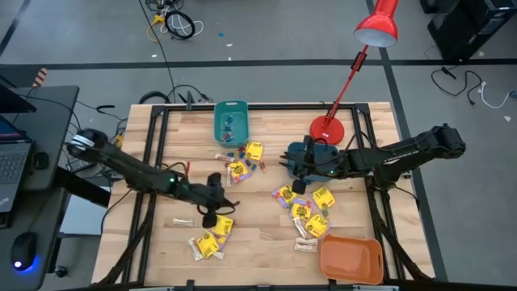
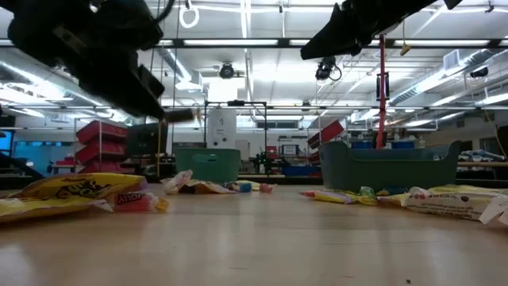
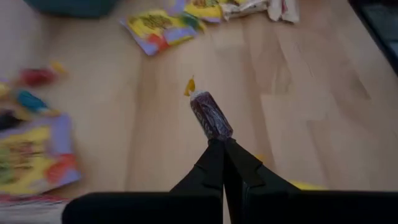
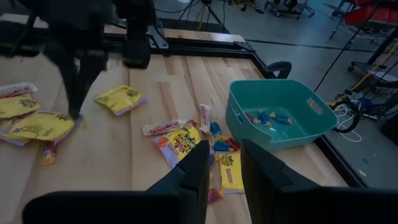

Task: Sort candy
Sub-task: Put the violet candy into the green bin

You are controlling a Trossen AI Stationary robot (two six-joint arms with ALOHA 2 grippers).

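Candy lies scattered on the wooden table: yellow packets near the front left, more at the middle right, and small pieces by the teal bin. My left gripper hangs over the front left and is shut on a dark purple wrapped sweet. My right gripper is raised over the table's middle right, open, with nothing between its fingers. My left gripper pinches the dark purple sweet by its near end between its two fingertips. The sweet sticks out ahead along the fingers, its yellow twisted wrapper tip farthest out. The fingers slant downward, and the sweet is held clear of the table.
The teal bin at the far middle holds a few small sweets. An orange bin sits at the near right corner. A red lamp stands on its base at the far right. A dark teal container lies under my right arm.
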